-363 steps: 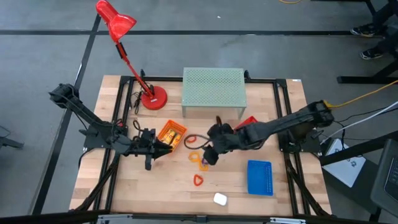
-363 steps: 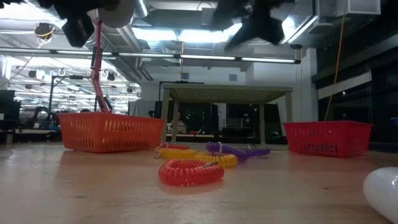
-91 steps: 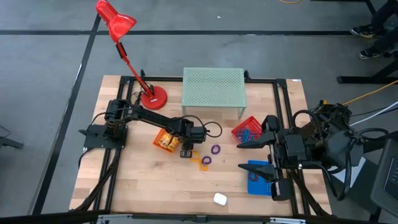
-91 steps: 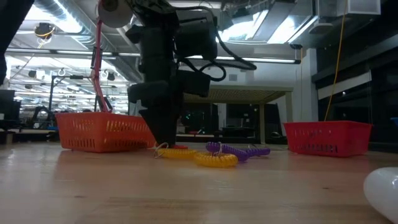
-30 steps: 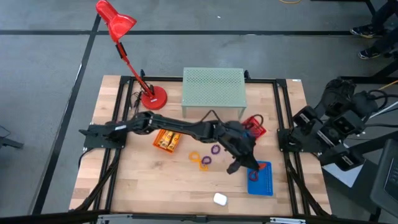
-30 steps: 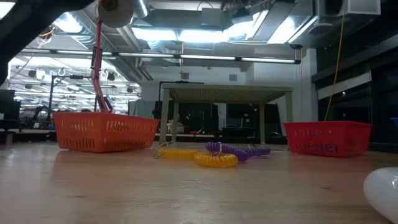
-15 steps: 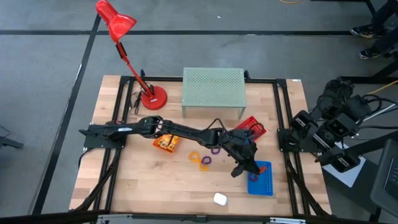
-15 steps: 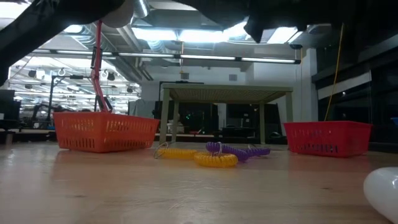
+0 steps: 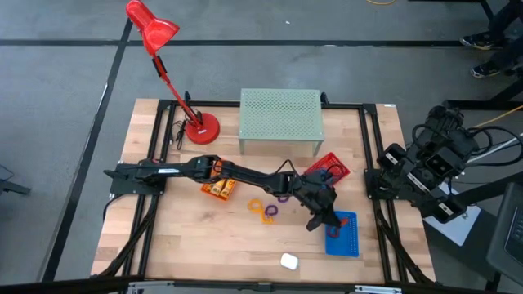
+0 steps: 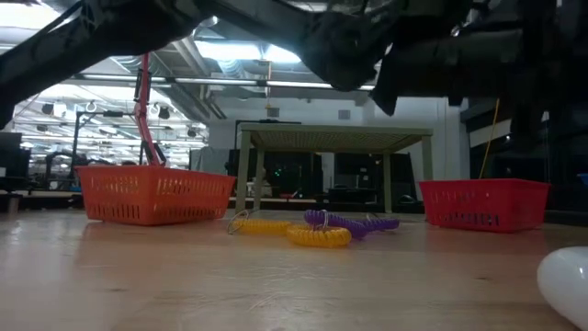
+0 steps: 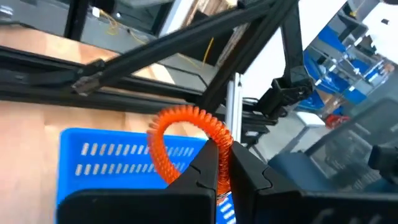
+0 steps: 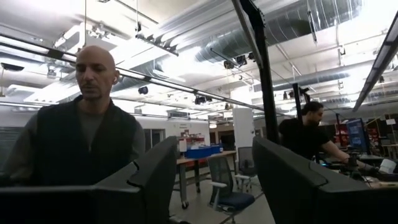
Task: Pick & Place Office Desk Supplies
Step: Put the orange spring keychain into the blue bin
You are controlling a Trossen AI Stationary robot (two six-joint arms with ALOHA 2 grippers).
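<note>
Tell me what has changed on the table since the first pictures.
The left gripper has swung from beside the orange basket across to the blue basket, shut on an orange coiled loop; the loop that lay near the front edge is gone. The right gripper has pulled back off the table's right side, open. The lamp, green riser and baskets stayed put.

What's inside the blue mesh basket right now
In the blue mesh basket, one red coil loop lies near its left edge. The left gripper, shut on an orange coil loop, hovers at that edge and hides part of the basket floor.
</note>
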